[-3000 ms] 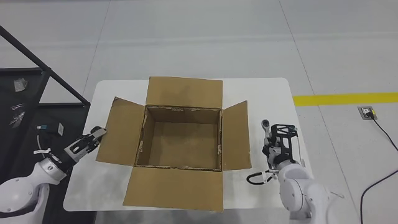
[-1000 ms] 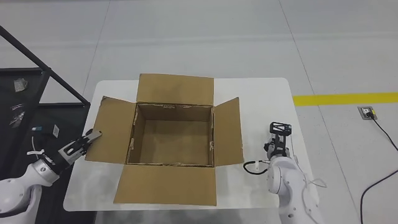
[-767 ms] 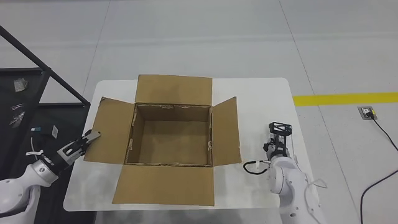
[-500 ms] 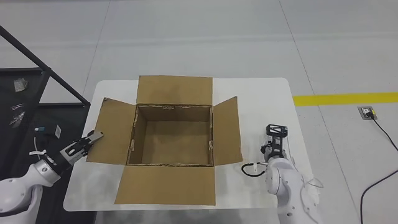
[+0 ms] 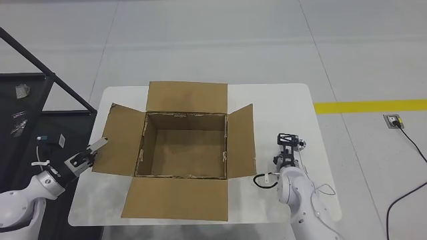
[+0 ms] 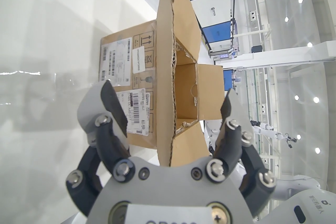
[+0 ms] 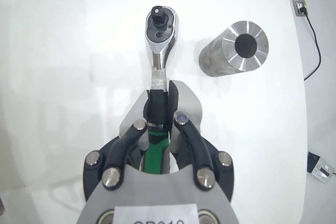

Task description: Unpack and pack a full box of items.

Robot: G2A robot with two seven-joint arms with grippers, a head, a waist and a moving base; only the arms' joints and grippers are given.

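While the open left gripper [image 6: 168,97], lower left, straddles a flap of the empty brown cardboard box [image 5: 187,97] at centre, the right gripper [image 7: 160,101], clamped on the green-handled chrome ratchet wrench [image 7: 160,25], has edged boxward from lower right, probably to set it down on the table.

Cardboard box [image 5: 187,97] sits open on white table [image 5: 287,103], all four flaps splayed out. Left gripper [image 5: 97,149] is at the left flap's outer edge, by the table's left side. Right gripper [image 5: 287,143] is over bare table just right of the right flap, apart from it. Yellow floor line [image 5: 370,106] lies past the table.
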